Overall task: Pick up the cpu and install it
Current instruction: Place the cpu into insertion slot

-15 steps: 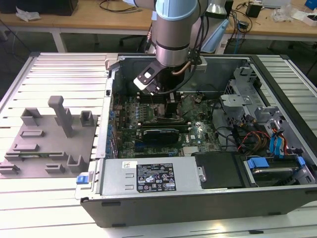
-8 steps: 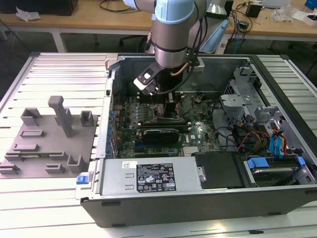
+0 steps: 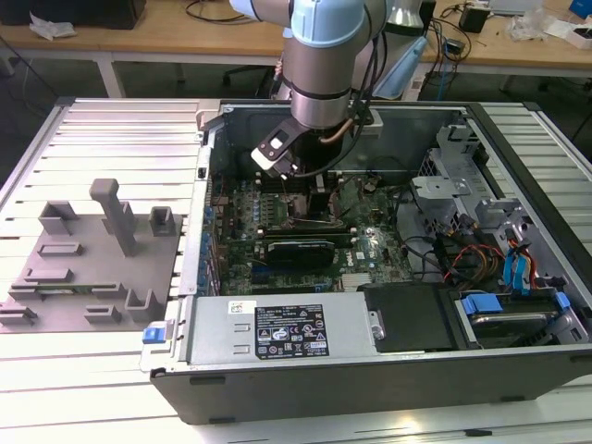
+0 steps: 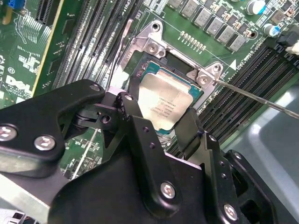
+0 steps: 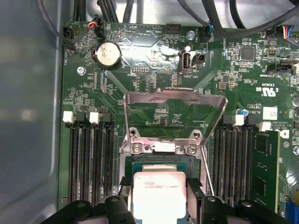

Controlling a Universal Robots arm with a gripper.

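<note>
Clamped on the cpu [image 4: 168, 100] with gripper [image 4: 157, 112] jaws, held over the open socket [image 5: 161, 161], just above centre of the exterior view.

In the second wrist view my hand [image 4: 158, 113] clamps the cpu [image 4: 164, 98]. Its fingers [image 4: 135, 130] cover two flanks and the near corner of the cpu, so I cannot tell whether it rests in the socket [image 4: 177, 59]. In the first wrist view the picture's edge cuts off the near part of the cpu [image 5: 159, 191]. In the exterior view the arm [image 3: 319, 65] hides part of the board [image 3: 370, 245], and the arm's upper end is cut off.
</note>
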